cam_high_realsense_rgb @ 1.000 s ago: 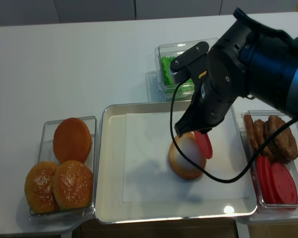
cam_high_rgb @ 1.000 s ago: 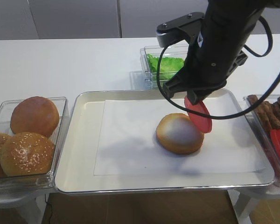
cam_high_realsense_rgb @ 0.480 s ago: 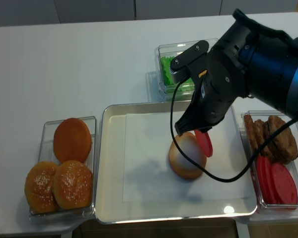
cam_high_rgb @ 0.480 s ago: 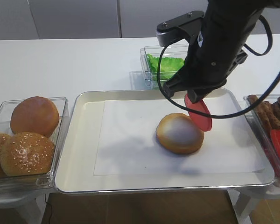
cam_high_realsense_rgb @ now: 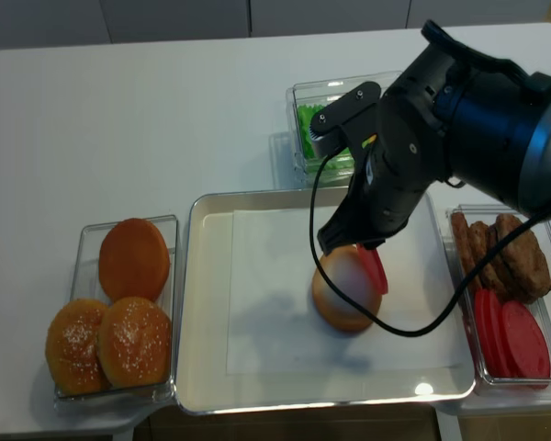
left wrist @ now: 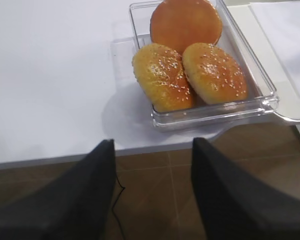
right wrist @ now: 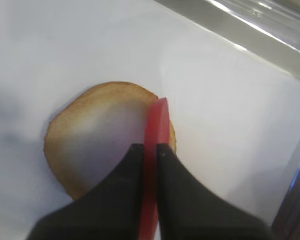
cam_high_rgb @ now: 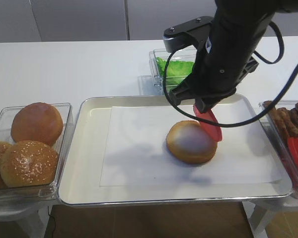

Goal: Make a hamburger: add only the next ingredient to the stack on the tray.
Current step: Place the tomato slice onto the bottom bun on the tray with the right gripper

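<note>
A thin red tomato slice (cam_high_rgb: 209, 124) (right wrist: 156, 125) (cam_high_realsense_rgb: 375, 268) is held on edge, tilted, with my right gripper (cam_high_rgb: 202, 110) (right wrist: 150, 146) (cam_high_realsense_rgb: 362, 246) shut on it. Its lower edge hangs right over the right rim of the bun bottom half (cam_high_rgb: 188, 142) (right wrist: 92, 137) (cam_high_realsense_rgb: 340, 296); whether they touch I cannot tell. The bun lies cut face up on the white paper in the metal tray (cam_high_rgb: 87, 144) (cam_high_realsense_rgb: 202, 312). My left gripper (left wrist: 152, 145) is open and empty, off the table's near-left edge above the brown floor.
A clear bin of whole buns (cam_high_rgb: 30, 141) (left wrist: 190, 55) (cam_high_realsense_rgb: 119, 312) stands left of the tray. A lettuce bin (cam_high_rgb: 175, 69) (cam_high_realsense_rgb: 314, 124) sits behind it. On the right, a bin (cam_high_rgb: 290, 134) (cam_high_realsense_rgb: 505, 303) holds brown patties and more red slices.
My right gripper has shifted a little to the left and down with the slice, bringing it closer over the bun's right edge. The left gripper has stayed open and has not moved.
</note>
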`<state>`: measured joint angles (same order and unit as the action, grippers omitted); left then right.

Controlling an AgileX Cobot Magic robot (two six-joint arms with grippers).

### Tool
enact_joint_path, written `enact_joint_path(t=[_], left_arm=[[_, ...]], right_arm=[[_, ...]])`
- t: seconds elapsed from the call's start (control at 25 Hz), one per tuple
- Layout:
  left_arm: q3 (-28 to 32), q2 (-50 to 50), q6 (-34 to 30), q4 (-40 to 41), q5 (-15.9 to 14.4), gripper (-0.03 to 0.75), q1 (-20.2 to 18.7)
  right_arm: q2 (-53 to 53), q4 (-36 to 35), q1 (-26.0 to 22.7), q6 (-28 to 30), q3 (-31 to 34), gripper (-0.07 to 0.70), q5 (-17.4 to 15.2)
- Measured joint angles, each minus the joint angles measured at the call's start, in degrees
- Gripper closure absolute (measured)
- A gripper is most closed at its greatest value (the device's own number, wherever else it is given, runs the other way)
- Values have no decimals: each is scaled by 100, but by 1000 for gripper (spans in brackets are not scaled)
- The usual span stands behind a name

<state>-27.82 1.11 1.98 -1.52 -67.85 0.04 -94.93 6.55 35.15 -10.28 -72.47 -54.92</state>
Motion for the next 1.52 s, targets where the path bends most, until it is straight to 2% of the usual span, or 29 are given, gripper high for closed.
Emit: enact_joint_path(t=[0.2,0.6,0.96,1.2,1.32,1.52], left_arm=[[0,0,0,0,0,346,0],[0,0,0,0,0,346,0],[0,0,0,0,0,346,0],[0,0,0,0,0,346,0],[0,0,0,0,0,346,0],[0,0,0,0,0,346,0]], right_arm=[[-22,-165,0,0,0,540,0],[-47,-295,0,-8,0,279,-148],[-47,-583,0,-8,0,90,-174],[-47,-752,0,-8,0,60,-219],[-47,-817,-47,119,-53,59,-396],[118,-1354,-672,598,-172,59,-588]])
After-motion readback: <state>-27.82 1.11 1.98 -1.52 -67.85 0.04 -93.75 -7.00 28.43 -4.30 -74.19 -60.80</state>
